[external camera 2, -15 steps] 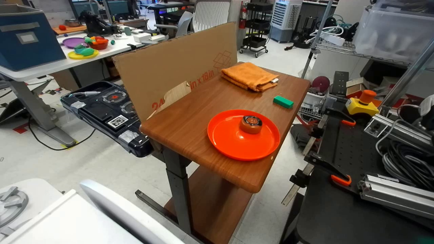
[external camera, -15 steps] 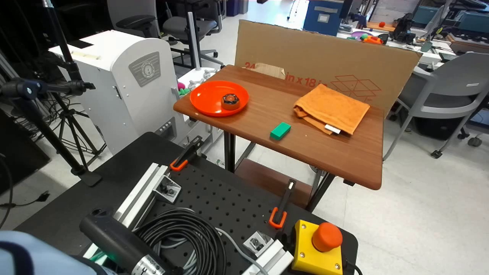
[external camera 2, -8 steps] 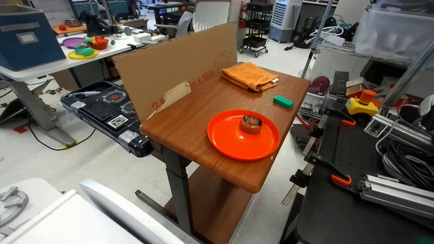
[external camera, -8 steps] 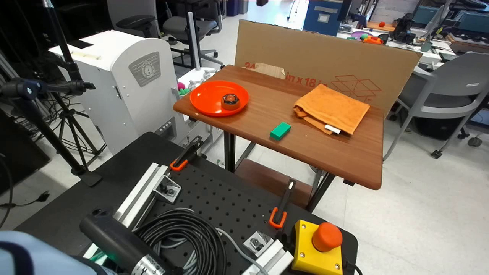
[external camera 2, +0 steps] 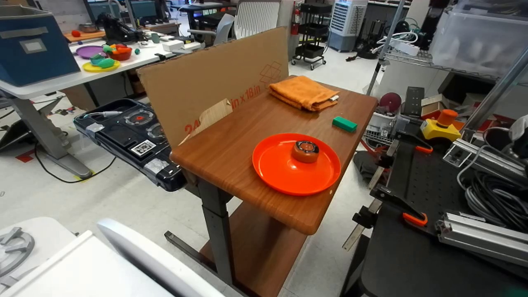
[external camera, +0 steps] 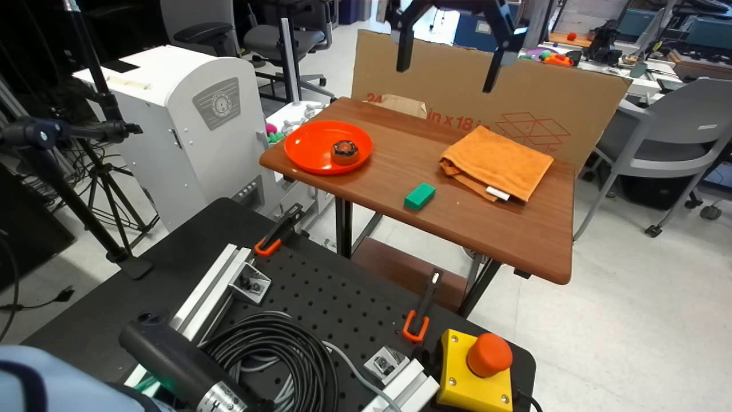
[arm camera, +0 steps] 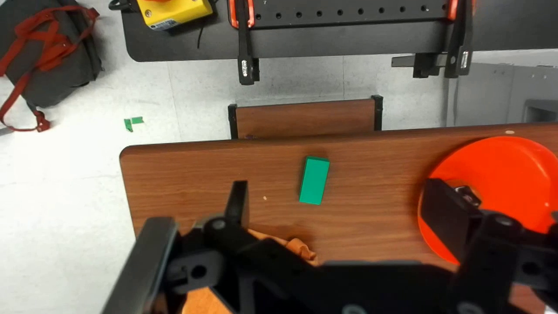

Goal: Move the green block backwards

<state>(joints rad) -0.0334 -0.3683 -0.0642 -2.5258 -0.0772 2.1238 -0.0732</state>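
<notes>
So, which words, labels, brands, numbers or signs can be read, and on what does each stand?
"24", partly hidden: on cardboard
"in x 18 in": same cardboard
Too small or blurred: label on blue bin; sticker on yellow box; tag on orange cloth; badge on white machine; silver label on black cylinder; code square on dark case.

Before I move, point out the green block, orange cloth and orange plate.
Green block (arm camera: 314, 181), wrist view: top face.
Orange cloth (external camera: 497, 163), an exterior view: folded top.
Orange plate (external camera 2: 282, 171), an exterior view: bare part of inner surface.

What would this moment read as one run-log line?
fingers: open, above table | green block: on table, ungrasped | orange cloth: folded, on table | held: nothing
</notes>
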